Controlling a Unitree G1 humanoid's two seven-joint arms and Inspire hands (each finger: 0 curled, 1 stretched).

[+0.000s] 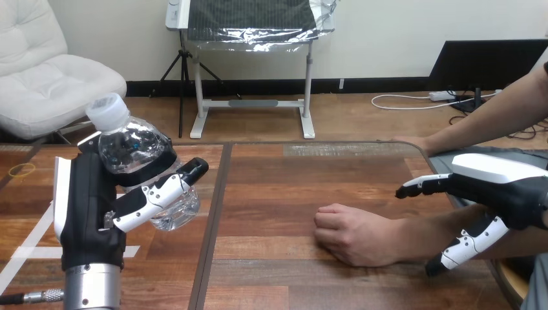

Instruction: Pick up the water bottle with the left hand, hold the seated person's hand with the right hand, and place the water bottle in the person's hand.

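A clear water bottle (136, 152) with a white cap is lifted off the table at the left, tilted, cap up and to the left. My left hand (97, 206) is shut on it, fingers and thumb curled round its body. The person's hand (352, 234) lies as a loose fist, knuckles up, on the table right of centre, its forearm running off to the right. My right hand (501, 187) hovers over that forearm near the right edge, open, with fingers (426, 186) pointing left above the wrist and the thumb (462, 248) below it, not closed on it.
The person's other hand (410, 143) rests at the table's far right edge. A yellow rubber band (21, 170) lies at the far left. White tape strips (26, 248) mark the table's left part. A dark seam (213, 226) divides the wooden tabletop.
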